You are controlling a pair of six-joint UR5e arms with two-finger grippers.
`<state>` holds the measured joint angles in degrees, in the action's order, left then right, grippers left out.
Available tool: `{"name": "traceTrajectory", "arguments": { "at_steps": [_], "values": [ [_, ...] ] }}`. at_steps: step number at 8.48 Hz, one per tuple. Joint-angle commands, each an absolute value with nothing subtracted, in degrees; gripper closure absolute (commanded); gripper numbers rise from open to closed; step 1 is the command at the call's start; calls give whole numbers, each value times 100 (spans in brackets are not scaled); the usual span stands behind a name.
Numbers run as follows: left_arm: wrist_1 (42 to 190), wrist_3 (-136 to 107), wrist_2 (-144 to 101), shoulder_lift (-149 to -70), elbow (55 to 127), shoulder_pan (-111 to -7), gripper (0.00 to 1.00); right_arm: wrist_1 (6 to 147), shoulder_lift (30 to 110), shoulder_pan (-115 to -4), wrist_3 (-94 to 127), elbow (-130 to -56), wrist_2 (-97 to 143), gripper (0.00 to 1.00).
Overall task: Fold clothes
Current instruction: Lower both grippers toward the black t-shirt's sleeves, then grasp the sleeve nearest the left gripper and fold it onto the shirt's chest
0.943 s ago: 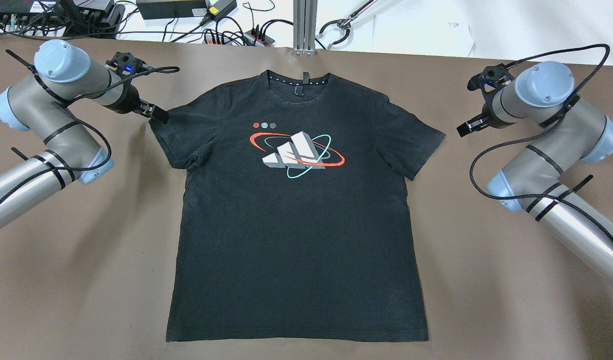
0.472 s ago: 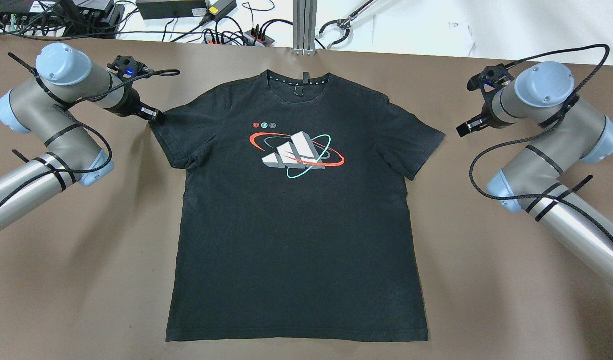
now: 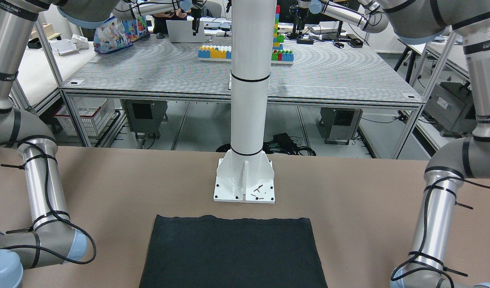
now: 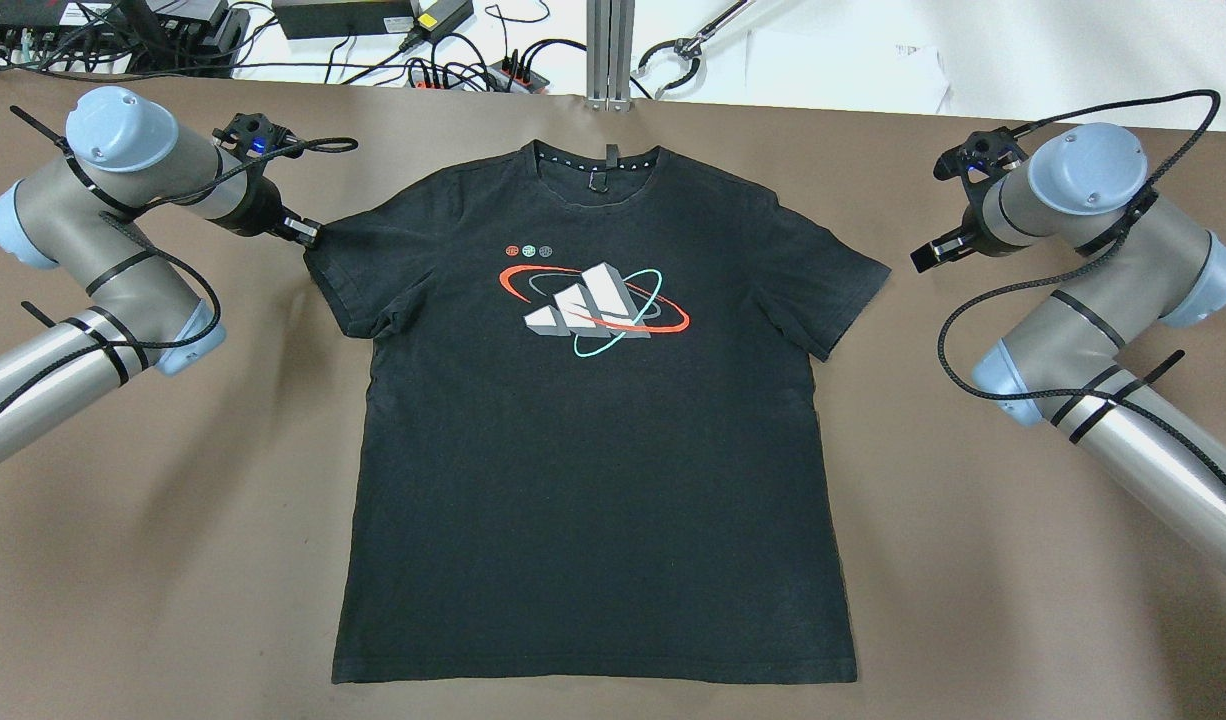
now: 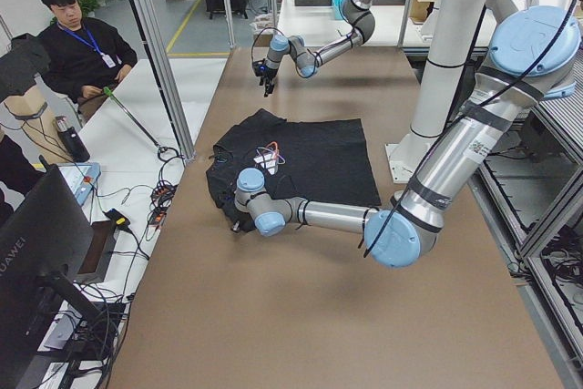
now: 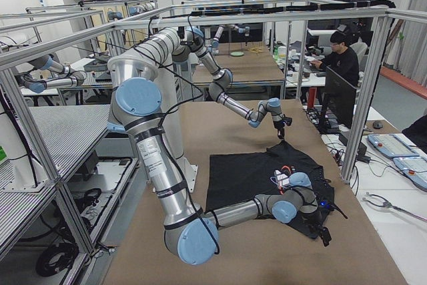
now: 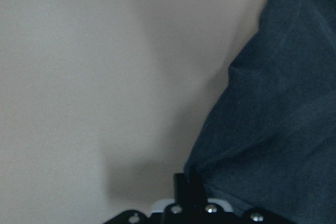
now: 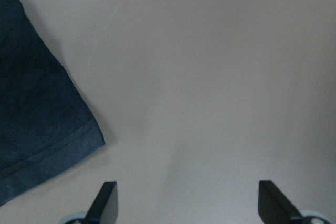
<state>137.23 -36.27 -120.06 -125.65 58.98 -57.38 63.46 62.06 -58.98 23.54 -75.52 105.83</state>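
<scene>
The clothes are one black T-shirt (image 4: 593, 450) with a red, white and teal chest print, lying flat and face up on the brown table. Its hem shows in the front-facing view (image 3: 233, 252). My left gripper (image 4: 306, 234) sits low at the outer edge of the shirt's left-hand sleeve. In the left wrist view (image 7: 185, 187) its fingers are together at the sleeve's edge (image 7: 283, 103), shut on it. My right gripper (image 4: 923, 255) is open and empty over bare table, just outside the other sleeve (image 8: 37, 108); the gripper also shows in the right wrist view (image 8: 189, 203).
The white pillar's base plate (image 3: 245, 184) stands behind the shirt's hem. Cables and power strips (image 4: 453, 60) and an aluminium post (image 4: 608, 50) lie past the table's far edge. An operator (image 5: 77, 38) sits off the table's far side.
My left gripper has barely moved but is now shut on the sleeve's outer edge. The right arm has barely moved. The shirt lies as before.
</scene>
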Motion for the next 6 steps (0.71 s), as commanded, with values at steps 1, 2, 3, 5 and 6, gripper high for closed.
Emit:
{"name": "traceTrajectory", "arguments": {
  "at_steps": [1, 2, 3, 5, 6],
  "values": [
    [13676, -4487, -12050, -12551, 6475, -5739, 100, 6346, 6214, -5897, 2355, -7567, 10582, 6],
    [13658, -4926, -12041, -12551, 6660, -5722, 100, 6337, 6223, -5889, 2355, -7585, 10582, 6],
    [13562, -5253, -12024, -12620, 6793, -5713, 100, 6337, 6231, -5889, 2355, -7585, 10582, 6],
    [13535, -6042, -11797, -12752, 7047, -5521, 100, 6328, 6249, -5889, 2355, -7585, 10582, 6],
    [13396, -6256, -11351, -12823, 7092, -5232, 100, 6328, 6249, -5889, 2355, -7585, 10573, 6]
  ]
}}
